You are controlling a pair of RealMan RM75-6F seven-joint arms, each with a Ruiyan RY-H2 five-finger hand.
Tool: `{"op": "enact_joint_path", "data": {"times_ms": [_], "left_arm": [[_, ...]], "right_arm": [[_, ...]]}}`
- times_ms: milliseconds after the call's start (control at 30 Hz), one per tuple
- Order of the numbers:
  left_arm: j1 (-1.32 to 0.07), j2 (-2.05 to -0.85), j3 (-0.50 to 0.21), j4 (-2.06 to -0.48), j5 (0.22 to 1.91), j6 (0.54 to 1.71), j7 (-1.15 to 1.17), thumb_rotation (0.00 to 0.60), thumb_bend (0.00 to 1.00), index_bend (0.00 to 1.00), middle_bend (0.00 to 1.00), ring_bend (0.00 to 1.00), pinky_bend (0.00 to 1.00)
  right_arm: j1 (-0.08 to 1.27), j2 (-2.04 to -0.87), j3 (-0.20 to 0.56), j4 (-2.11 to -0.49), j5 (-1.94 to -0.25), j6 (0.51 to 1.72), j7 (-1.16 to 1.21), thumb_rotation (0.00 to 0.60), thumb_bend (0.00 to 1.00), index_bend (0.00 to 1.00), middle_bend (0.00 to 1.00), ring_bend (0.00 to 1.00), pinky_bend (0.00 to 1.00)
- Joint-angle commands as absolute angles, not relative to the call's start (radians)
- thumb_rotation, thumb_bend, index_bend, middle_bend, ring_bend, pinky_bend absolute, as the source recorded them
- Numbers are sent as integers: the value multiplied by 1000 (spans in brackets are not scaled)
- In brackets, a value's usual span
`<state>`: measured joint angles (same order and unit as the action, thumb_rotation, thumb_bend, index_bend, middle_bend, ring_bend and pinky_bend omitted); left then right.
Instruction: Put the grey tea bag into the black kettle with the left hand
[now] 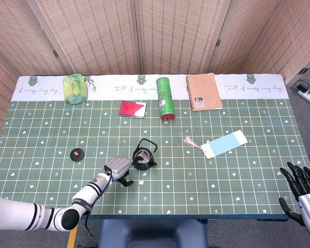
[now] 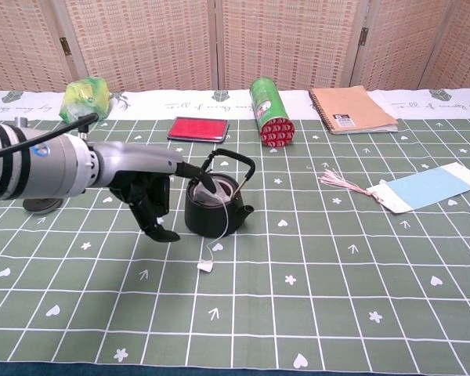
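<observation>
The black kettle [image 2: 214, 210] stands mid-table, handle up; the head view shows the kettle [image 1: 143, 158] too. The grey tea bag [image 2: 212, 193] lies inside it. Its string hangs over the rim, down to the small white tag [image 2: 206, 266] on the cloth. My left hand [image 2: 150, 197] is just left of the kettle, fingers apart and pointing down, holding nothing. One finger stretches toward the kettle's rim. From above, the left hand [image 1: 119, 170] sits beside the kettle. My right hand [image 1: 302, 190] hangs off the table's front right corner, fingers spread and empty.
A green can [image 2: 270, 119] lies behind the kettle, with a red case [image 2: 198, 128] to its left and a tan notebook [image 2: 351, 110] to its right. A blue bookmark [image 2: 428, 188] lies at the right, a green bag [image 2: 84, 95] at far left, a black lid [image 1: 77, 153] near my arm.
</observation>
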<state>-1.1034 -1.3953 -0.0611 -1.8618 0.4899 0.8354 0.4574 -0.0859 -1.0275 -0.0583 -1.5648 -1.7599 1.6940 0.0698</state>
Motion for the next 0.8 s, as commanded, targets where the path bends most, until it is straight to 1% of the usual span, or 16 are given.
{"op": "enact_joint_path", "data": {"times_ms": [33,367,800], "left_arm": [[-1095,-1415,-45,-1839,522,844,457,600,308,111,1000,1000,1000],[-1056,-1455,-23,-1748,629,829,416,600,309,116,1000,1000,1000],[-1016,-1497,-13,-1653,698,753,330,600,310,123,1000,1000,1000]], "right_arm": [[-85,-1028,-59,-1566,-1760,1692,67,600,411,0,0,0,0],[-80,-1029,-54,-1571,-1745,1679,61,600,411,0,0,0,0],[-74,-1029,-50,-1574,-1731,1666,58,600,411,0,0,0,0]]}}
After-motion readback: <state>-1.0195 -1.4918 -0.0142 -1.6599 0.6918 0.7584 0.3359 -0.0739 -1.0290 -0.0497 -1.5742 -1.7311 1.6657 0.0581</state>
